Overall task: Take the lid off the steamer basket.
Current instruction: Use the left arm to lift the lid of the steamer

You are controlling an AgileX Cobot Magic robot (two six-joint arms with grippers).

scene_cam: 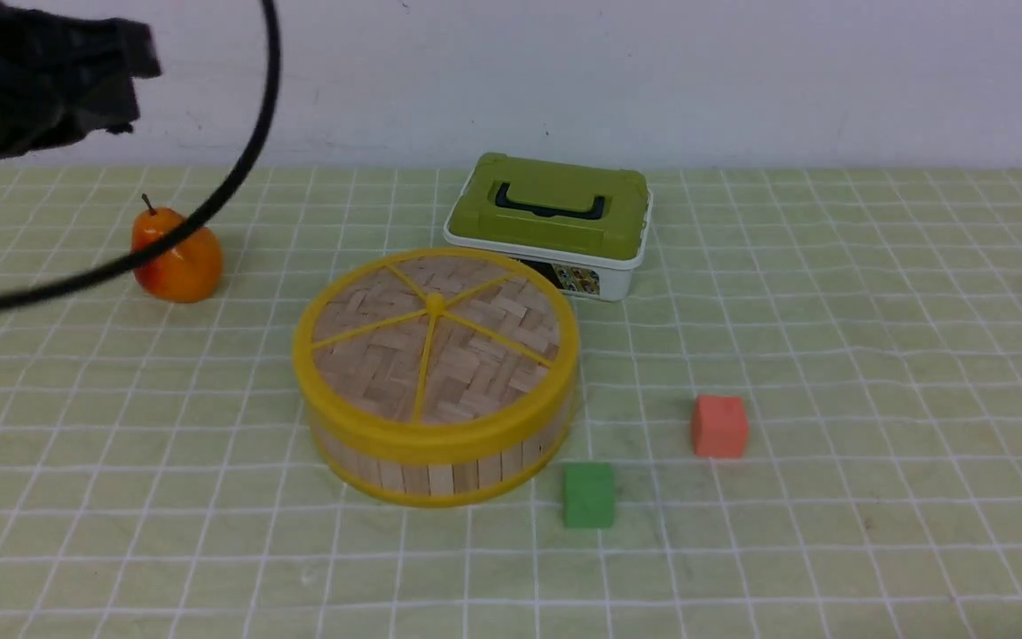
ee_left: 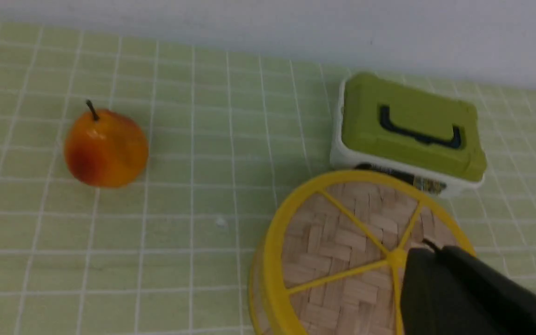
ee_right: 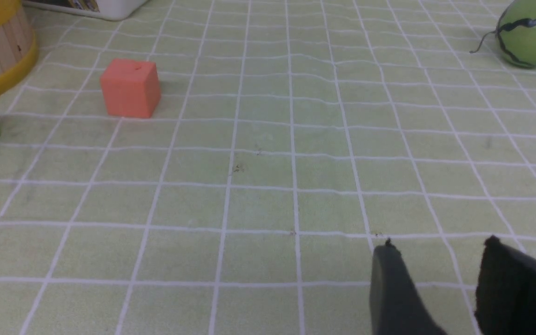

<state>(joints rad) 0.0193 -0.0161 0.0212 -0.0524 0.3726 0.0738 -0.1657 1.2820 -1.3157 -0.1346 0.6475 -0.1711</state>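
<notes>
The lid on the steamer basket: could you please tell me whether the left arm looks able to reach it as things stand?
Probably yes. The lid lies bare on top, the box stands behind it and the fruit aside, so nothing appears to block the left gripper from above.

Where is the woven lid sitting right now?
In the front view, the lid sits on the steamer basket, centre-left, just in front of the green-topped box.

Well ahead of the right gripper (ee_right: 440,244), a red cube (scene_cam: 719,427) and green cube (scene_cam: 588,495) dot the checked cloth (scene_cam: 830,532). Farther off sit a white box (scene_cam: 549,222), an orange-red pear (scene_cam: 176,257) and, seemingly, a striped melon (ee_right: 531,32).
</notes>
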